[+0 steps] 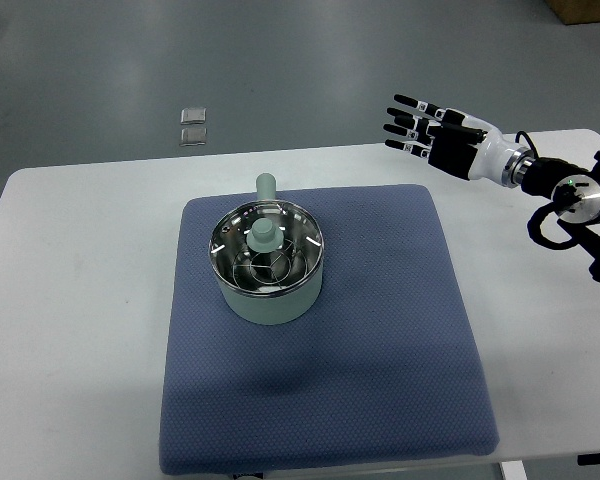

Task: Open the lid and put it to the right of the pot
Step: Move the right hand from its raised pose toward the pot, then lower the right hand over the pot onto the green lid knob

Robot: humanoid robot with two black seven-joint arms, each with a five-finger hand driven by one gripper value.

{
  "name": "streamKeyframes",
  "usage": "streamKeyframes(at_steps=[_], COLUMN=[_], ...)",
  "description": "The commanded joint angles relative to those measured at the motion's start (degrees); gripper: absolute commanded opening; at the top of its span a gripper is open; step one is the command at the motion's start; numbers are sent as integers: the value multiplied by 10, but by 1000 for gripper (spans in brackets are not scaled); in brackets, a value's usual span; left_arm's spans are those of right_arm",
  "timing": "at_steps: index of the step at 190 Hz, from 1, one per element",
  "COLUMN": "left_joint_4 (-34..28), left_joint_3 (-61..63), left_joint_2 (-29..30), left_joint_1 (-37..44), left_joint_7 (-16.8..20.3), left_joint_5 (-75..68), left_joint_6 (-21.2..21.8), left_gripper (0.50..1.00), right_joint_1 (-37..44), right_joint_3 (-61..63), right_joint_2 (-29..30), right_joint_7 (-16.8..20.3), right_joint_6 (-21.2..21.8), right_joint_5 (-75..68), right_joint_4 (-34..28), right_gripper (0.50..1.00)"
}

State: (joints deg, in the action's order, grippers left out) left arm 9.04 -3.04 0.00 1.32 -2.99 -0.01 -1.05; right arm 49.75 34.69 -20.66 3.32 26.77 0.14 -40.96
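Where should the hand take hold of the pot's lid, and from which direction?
By the knob at the centre of the glass lid, probably from straight above: it stands upright, the lid's only raised part. The open right hand hovers up-right of the pot, so it would come in from the right.

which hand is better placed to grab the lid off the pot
Right. The right hand is the only one in view, fingers spread and empty, above the table's far right edge. The lid sits on the pot, with bare mat on its right.

Even bright overhead light, sharp focus, soft shadow on mat [380, 380] below pot [270, 262], glare spots inside steel lid [268, 245], floor [100, 80] sheen dull
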Motion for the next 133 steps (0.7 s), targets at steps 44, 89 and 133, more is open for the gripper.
streamKeyframes(at_steps=[44, 89, 133], left_joint_4=[0, 0, 0], left_joint_3=[0, 0, 0], left_joint_2=[0, 0, 0], left_joint_1=[0, 0, 0], left_joint_7=[0, 0, 0], left_joint_5=[0, 0, 0], left_joint_6=[0, 0, 0], left_gripper=[1000, 1000, 1000], right_joint_1=[29, 67, 97], right_joint_3=[-3, 1, 0], right_joint_2=[4, -4, 4], right_joint_7=[1, -82, -119], right_joint_6=[82, 82, 82], right_joint_5=[133, 405, 615], right_joint_4=[-3, -77, -155], right_gripper=[928, 930, 930])
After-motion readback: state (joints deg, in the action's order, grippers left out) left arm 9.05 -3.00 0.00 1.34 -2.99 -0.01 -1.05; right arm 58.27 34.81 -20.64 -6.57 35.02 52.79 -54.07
